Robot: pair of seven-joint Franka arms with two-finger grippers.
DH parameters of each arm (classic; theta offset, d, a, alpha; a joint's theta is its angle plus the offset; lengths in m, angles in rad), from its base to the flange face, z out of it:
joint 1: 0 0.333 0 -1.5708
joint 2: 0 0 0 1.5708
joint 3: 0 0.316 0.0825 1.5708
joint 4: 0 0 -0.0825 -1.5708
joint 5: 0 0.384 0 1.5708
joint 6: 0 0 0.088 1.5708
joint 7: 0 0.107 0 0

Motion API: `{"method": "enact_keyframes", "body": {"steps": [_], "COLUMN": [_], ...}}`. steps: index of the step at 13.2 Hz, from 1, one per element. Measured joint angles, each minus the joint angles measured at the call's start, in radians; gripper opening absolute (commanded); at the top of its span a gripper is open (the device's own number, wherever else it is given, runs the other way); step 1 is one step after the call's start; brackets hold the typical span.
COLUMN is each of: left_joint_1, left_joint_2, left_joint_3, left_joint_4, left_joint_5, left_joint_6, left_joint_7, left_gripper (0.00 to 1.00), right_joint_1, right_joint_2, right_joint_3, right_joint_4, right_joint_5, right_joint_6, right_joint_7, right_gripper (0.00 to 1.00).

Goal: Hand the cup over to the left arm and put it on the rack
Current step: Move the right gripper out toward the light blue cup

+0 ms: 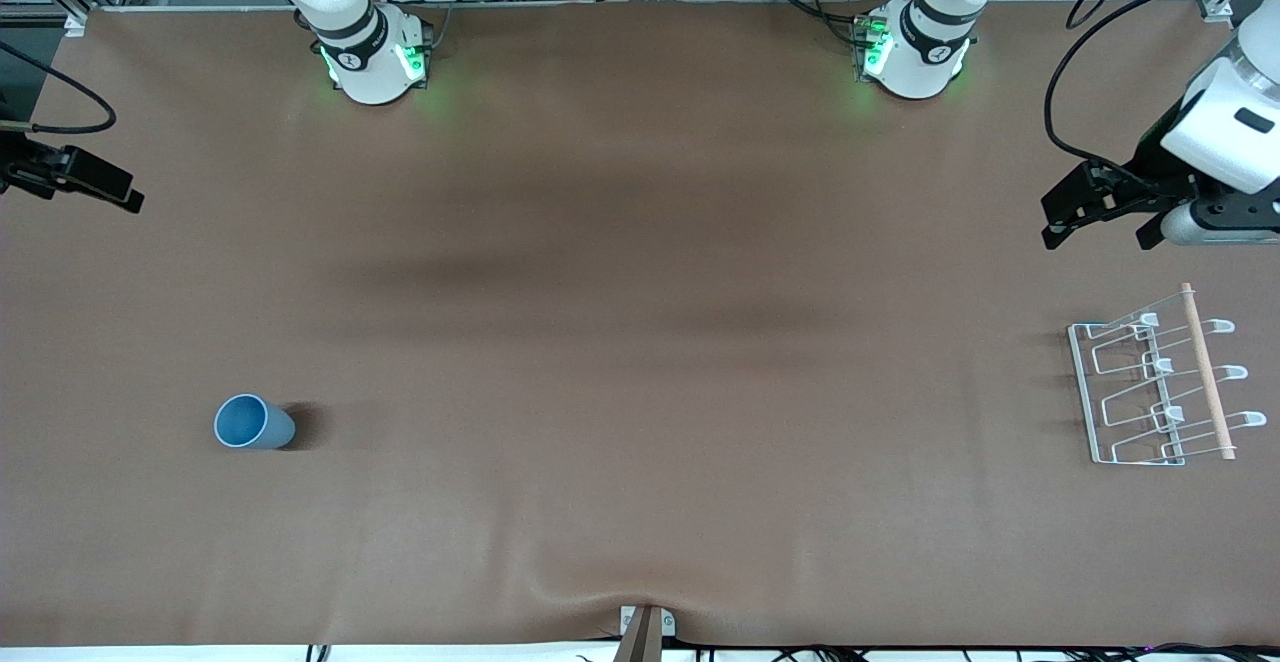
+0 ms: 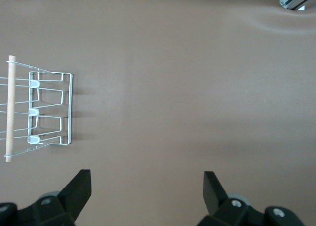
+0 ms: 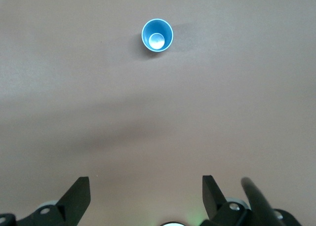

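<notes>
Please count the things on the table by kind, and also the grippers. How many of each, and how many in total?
Cup: 1, light blue, upright
Rack: 1, white wire with wooden rod
Grippers: 2, left gripper and right gripper, both open, holding nothing
Total: 4

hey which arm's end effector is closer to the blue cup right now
Right. The right end effector is up at the cup's end of the table, open. The left end effector is open above the table near the rack.
</notes>
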Motion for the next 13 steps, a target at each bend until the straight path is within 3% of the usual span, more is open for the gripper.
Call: {"method": "enact_keyframes", "body": {"steps": [13], "left_joint_1": [0.0], "left_joint_2": [0.009], "left_joint_3": [0.003], "left_joint_4": [-0.001], "left_joint_5": [0.0], "left_joint_6": [-0.008], "left_joint_7": [0.0], "left_gripper": [1.0], "right_joint_1": [-0.001], "right_joint_2": [0.014], "right_joint_3": [-0.004], "right_joint_4": [-0.006], "right_joint_5": [0.0], "right_joint_6": [0.013], "right_joint_7": [0.0], "right_gripper": [1.0]}}
